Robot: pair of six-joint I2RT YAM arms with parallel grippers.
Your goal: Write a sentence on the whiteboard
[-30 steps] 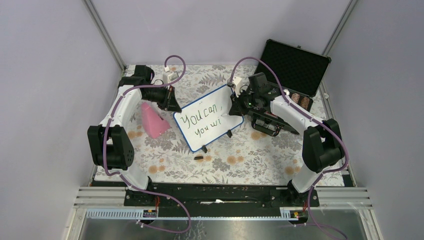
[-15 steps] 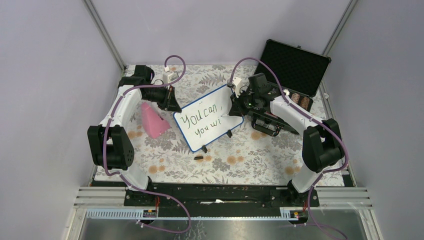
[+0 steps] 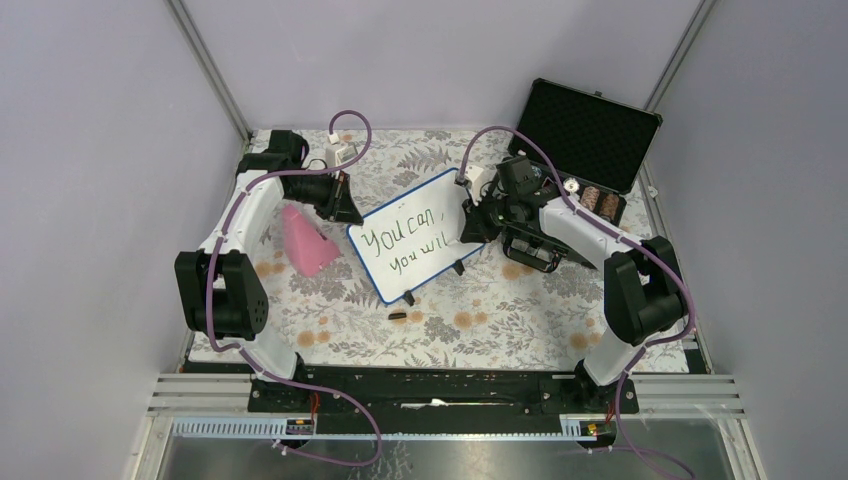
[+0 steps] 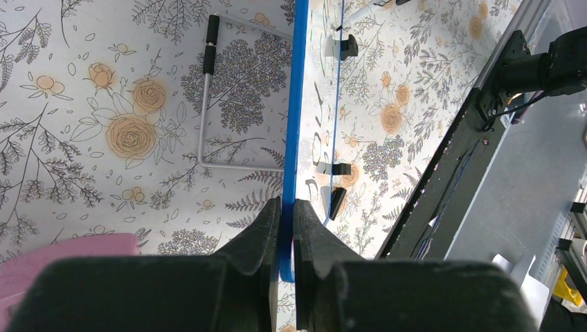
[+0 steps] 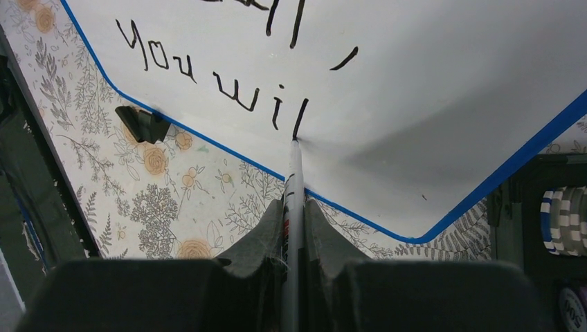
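The whiteboard (image 3: pixel 418 235) is standing propped at the middle of the surface (image 3: pixel 500 315), with the left jaws pinching its blue edge. The right jaws are clamping a marker (image 5: pixel 293 200), its tip touching the board. The sentence (image 3: pixel 405 245) is reaching "wil" on line 2, so "will" is looking unfinished.

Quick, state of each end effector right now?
Left end effector: closed on the whiteboard, at its blue edge.
Right end effector: holding a marker, tip on the board.

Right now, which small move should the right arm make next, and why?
Probably lift the marker slightly, shift it along the line and draw a second l. The right gripper holds it with its tip at the foot of the last stroke, the sentence ends at "You wil", and the left gripper clamps the whiteboard by its edge.
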